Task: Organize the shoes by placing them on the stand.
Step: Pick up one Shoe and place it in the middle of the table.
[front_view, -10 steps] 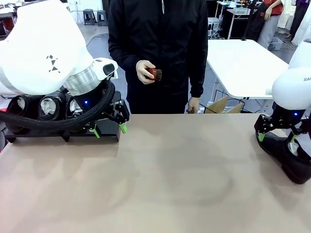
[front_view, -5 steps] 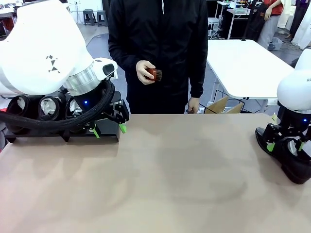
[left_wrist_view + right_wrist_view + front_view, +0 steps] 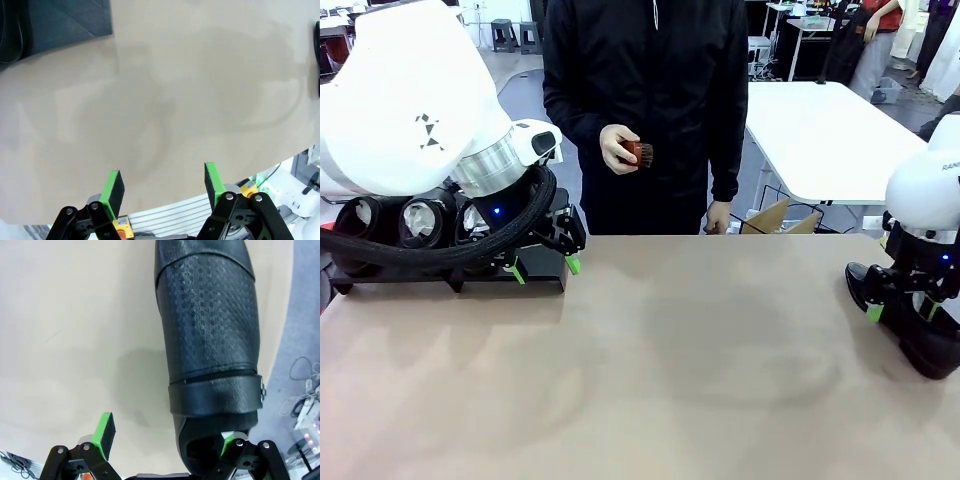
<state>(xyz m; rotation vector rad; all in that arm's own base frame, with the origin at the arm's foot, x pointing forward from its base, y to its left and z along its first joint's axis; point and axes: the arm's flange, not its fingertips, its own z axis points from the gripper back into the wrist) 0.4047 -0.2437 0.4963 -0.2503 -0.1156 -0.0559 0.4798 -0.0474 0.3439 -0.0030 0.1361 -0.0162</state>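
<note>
Three black shoes [image 3: 418, 220] sit in a row on the low black stand [image 3: 542, 270] at the table's far left, partly hidden by my left arm. My left gripper [image 3: 545, 266] hangs open and empty just in front of the stand's right end; in the left wrist view its fingers [image 3: 162, 182] frame bare tabletop. Another black shoe [image 3: 923, 345] lies at the right edge of the table. My right gripper [image 3: 900, 311] is open and low over its heel end. In the right wrist view the shoe [image 3: 207, 335] points away, its collar between the fingers [image 3: 166, 435], close to the right pad.
A person stands at the far side holding a small reddish-brown brush [image 3: 638, 152] in one hand. A white table [image 3: 820, 130] and a cardboard box [image 3: 780, 215] lie beyond the far edge. The brown tabletop [image 3: 680, 360] stretches bare between the arms.
My right gripper has come down and slightly right onto the heel end of the shoe at the table's right edge. The left arm and the person have stayed still.
</note>
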